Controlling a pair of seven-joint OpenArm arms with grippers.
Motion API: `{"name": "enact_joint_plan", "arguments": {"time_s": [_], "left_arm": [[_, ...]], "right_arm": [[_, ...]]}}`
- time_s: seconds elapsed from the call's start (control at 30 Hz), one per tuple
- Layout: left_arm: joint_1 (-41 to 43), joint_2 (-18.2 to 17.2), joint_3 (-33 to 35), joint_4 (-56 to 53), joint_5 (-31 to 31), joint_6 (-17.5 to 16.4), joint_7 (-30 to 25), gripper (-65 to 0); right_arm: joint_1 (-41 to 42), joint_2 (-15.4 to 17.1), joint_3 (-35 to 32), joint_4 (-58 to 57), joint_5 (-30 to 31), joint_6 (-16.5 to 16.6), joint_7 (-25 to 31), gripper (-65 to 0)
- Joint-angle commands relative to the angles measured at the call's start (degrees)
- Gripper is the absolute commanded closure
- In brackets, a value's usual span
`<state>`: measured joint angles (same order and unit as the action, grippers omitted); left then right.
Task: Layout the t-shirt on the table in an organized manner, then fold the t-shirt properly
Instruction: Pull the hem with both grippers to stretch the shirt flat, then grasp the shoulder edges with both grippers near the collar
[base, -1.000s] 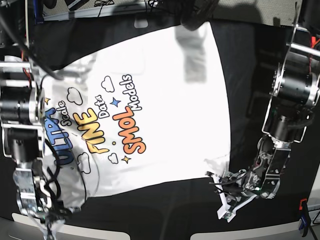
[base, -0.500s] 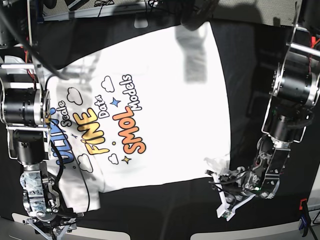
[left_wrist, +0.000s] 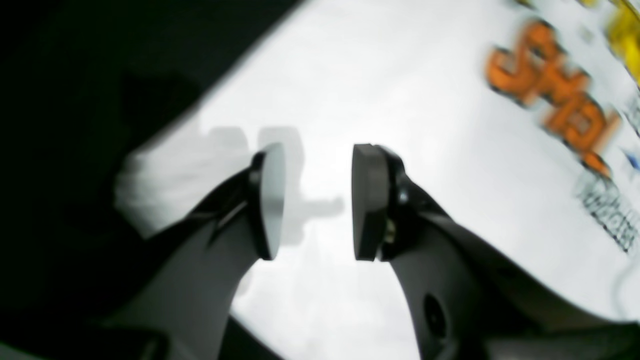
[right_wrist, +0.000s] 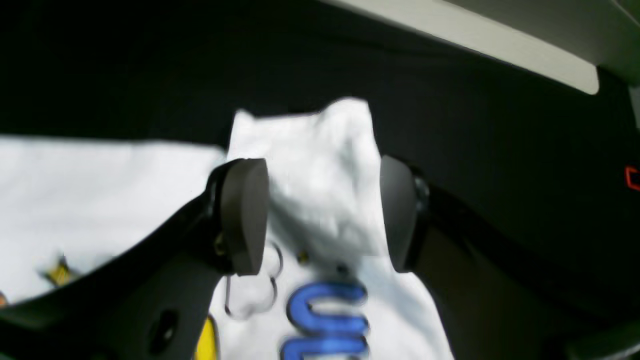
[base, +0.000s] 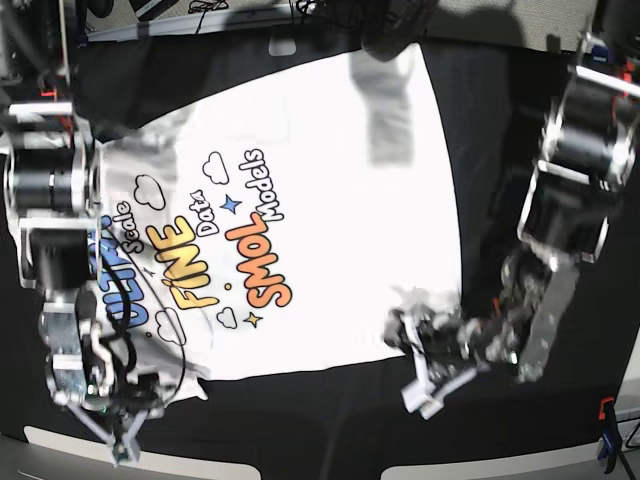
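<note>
Shirt (base: 320, 200) lies print-up, spread on the black tabletop (base: 500, 150). Left tool (left_wrist: 312, 200) gapes narrowly above its edge, right tool (right_wrist: 320, 220) wide over a corner; both empty.

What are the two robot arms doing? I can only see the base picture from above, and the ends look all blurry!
Observer: In the left wrist view, the left gripper has its jaws apart over plain cloth of the white cotton t-shirt with colourful cartoon lettering, nothing between them.
Operator: And the other one?
Observer: In the right wrist view, the right gripper has its jaws wide apart over a bunched white corner of the shirt; I cannot tell whether they touch it.
Operator: What is printed near there?
Observer: Blue letters sit just below that corner, with the wrinkled black cloth table beyond it.
</note>
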<state>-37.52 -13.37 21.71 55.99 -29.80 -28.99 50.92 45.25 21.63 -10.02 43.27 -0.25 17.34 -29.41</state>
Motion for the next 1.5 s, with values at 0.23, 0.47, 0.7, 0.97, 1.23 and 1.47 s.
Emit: {"name": "enact_joint_plan", "arguments": {"time_s": [0.23, 0.47, 0.7, 0.97, 1.23, 1.47], "left_arm": [[20.04, -4.09, -0.28, 35.06, 5.33, 7.15, -0.79, -20.0], [36.98, -8.63, -0.28, 58.69, 11.06, 12.52, -0.46, -20.0], [47.56, -8.57, -0.28, 64.78, 13.31, 13.62, -0.11, -20.0], [54.80, -8.57, -0.28, 64.78, 13.31, 13.62, -0.28, -20.0], [56.92, -8.55, -0.28, 64.81, 13.31, 13.62, -1.42, -20.0], [56.89, -8.55, -0.28, 64.81, 13.29, 13.62, -1.46, -20.0]], "right_arm": [[-18.47, 9.35, 0.31, 28.85, 0.50, -0.11, -5.95, -34.0], [-38.42, 19.50, 0.31, 50.01, 0.22, 0.79, -14.51, -34.0], [-58.99, 29.09, 0.31, 64.04, -9.70, 0.00, -23.08, -34.0], [-77.42, 37.86, 0.31, 66.25, -16.33, -4.68, -25.66, -34.0], [-84.61, 38.32, 0.28, 62.79, -17.16, -14.56, -21.73, -34.0], [-82.90, 34.84, 0.28, 50.51, -18.27, -19.34, -14.29, -34.0]]}}
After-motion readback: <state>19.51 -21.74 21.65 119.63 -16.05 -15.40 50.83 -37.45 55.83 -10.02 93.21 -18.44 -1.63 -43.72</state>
